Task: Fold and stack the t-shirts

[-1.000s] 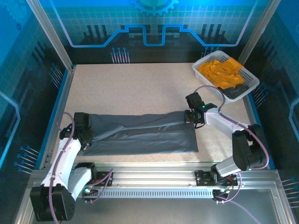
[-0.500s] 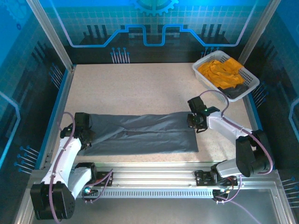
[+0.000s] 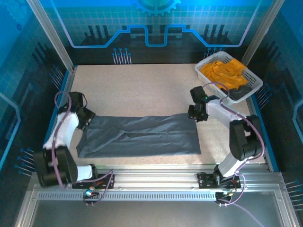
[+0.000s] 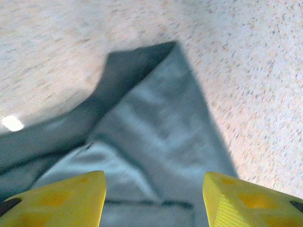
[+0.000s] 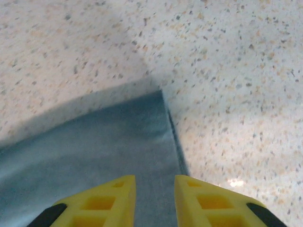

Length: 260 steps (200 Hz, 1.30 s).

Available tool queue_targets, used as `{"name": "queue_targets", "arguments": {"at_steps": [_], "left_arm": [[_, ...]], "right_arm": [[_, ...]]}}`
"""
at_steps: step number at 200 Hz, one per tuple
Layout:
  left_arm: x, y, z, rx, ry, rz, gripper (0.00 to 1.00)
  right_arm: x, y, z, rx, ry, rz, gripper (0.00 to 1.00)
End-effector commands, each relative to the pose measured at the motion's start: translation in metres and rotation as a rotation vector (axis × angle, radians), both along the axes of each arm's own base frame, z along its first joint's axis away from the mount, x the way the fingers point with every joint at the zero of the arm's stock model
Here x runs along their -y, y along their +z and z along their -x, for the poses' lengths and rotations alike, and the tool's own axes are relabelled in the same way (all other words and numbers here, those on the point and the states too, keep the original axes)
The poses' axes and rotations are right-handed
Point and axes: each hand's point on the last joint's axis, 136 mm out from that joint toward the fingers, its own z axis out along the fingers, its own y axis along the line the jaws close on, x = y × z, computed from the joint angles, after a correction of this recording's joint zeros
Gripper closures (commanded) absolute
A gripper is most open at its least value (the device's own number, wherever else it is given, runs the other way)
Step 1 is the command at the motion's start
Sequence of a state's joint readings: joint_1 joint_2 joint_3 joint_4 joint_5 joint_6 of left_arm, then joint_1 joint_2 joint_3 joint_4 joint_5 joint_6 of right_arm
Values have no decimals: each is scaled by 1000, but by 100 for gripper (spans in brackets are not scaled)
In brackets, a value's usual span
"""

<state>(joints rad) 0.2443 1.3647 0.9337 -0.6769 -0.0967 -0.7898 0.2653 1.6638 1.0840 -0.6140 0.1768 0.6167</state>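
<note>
Nearest to us, the slate grey t-shirt point(image 3: 142, 139) lies on the table point(image 3: 142, 85) as a long flat band folded lengthwise, running left to right just beyond the arm bases. A second ago its far edge is drawn taut toward the right arm; now that edge rests flat. At its far left corner we find the left gripper point(image 3: 88, 116), which has swung up from the near left end. In the left wrist view its yellow fingers point(image 4: 71, 198) stand wide apart over the cloth corner and hold nothing. At the far right corner sits the right gripper point(image 3: 195, 115). In its wrist view the fingers point(image 5: 109, 198) leave only a narrow gap with cloth in it, and we cannot tell whether they pinch it. We judge the lengthwise fold finished and a grip on both far corners next. Farthest off, the orange-yellow t-shirts point(image 3: 222, 71) wait in the white basket point(image 3: 203, 75).
</note>
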Motion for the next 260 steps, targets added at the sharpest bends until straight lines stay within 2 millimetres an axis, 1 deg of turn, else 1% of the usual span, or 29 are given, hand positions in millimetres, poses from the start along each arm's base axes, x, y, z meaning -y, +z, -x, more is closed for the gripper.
{"name": "queue_targets", "arguments": {"at_steps": [1, 11, 23, 48, 85, 102, 123, 134, 142, 143, 149, 155, 158, 174, 194, 210, 233, 260], "left_arm": [[-1, -12, -42, 31, -120, 101, 40], [-10, -19, -46, 2, -119, 97, 38], [-19, -22, -52, 8, -123, 107, 37], [-33, -27, -60, 18, -145, 135, 35], [-34, -41, -67, -1, -189, 169, 38], [-31, -57, -64, -48, -178, 204, 43], [-25, -76, -57, -103, -172, 238, 56], [-25, -77, -57, -115, -187, 212, 65], [-26, -78, -56, -125, -189, 206, 75], [-26, -78, -55, -127, -190, 208, 78], [-27, -77, -54, -137, -188, 204, 86], [-28, -77, -53, -149, -184, 200, 97], [-29, -76, -53, -158, -182, 194, 100], [-35, -73, -51, -174, -172, 174, 100], [-39, -67, -53, -164, -159, 161, 100], [-35, -63, -59, -133, -155, 179, 100], [-29, -63, -68, -104, -147, 219, 100], [-21, -61, -87, -64, -146, 261, 100]], "right_arm": [[5, -7, -11, -53, 5, -11, 69], [2, -10, -17, -69, 20, -11, 67], [0, -15, -20, -103, 21, -8, 67], [5, -25, -23, -140, 8, 26, 66], [7, -34, -24, -193, -3, 46, 66], [9, -40, -22, -226, -15, 60, 68], [12, -44, -19, -243, -31, 71, 74], [13, -45, -18, -250, -40, 80, 80], [15, -45, -18, -254, -46, 93, 84], [16, -45, -18, -254, -48, 95, 85], [18, -44, -18, -257, -53, 106, 88], [21, -44, -18, -260, -61, 120, 92], [22, -43, -17, -261, -65, 127, 94], [30, -39, -19, -254, -89, 146, 100], [35, -35, -24, -241, -106, 139, 100], [37, -32, -30, -228, -103, 133, 100], [40, -28, -41, -215, -101, 121, 100], [43, -26, -59, -199, -100, 90, 100]]}}
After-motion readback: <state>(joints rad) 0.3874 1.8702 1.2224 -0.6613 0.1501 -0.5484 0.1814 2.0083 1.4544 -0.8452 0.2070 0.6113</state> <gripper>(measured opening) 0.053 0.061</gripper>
